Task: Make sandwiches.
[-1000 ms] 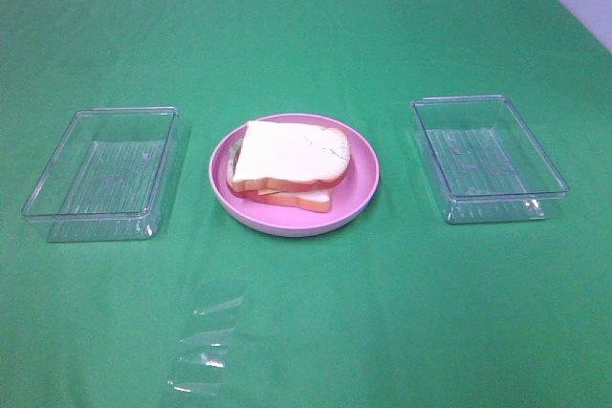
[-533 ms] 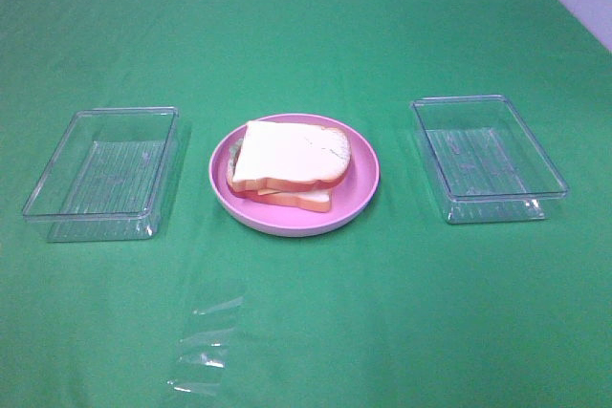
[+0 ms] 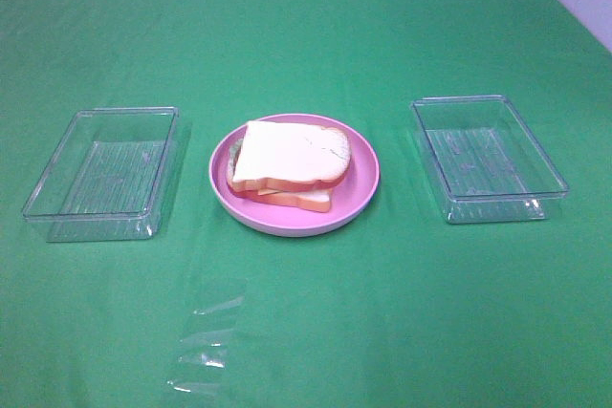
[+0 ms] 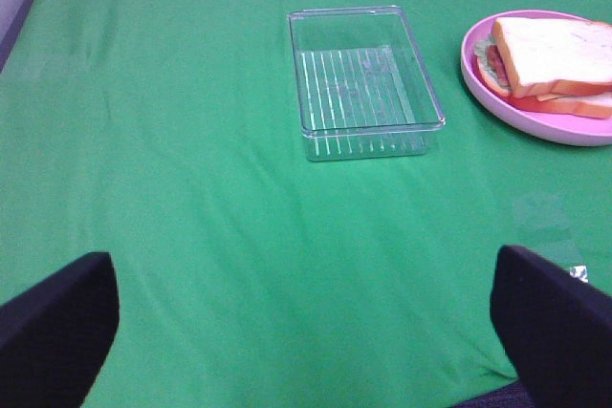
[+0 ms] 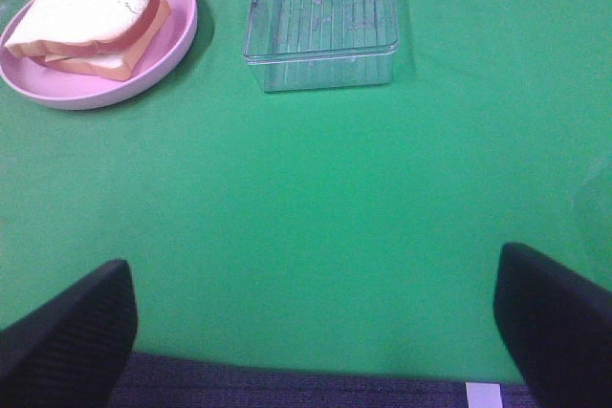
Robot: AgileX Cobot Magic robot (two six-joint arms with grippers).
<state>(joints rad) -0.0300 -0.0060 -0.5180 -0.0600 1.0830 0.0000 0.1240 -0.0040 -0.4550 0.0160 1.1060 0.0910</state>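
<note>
Nothing has moved: the sandwiches (image 3: 291, 165) sit stacked on the pink plate (image 3: 363, 188), left gripper (image 4: 306, 332) and right gripper (image 5: 316, 327) spread wide, back; task looks finished.

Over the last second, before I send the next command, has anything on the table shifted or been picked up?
Nothing visibly changed. The sandwich stack sits on the pink plate as before, with the left clear tray and the right clear tray in the same spots on the green cloth. Both grippers, left and right, are open and hold nothing.
</note>
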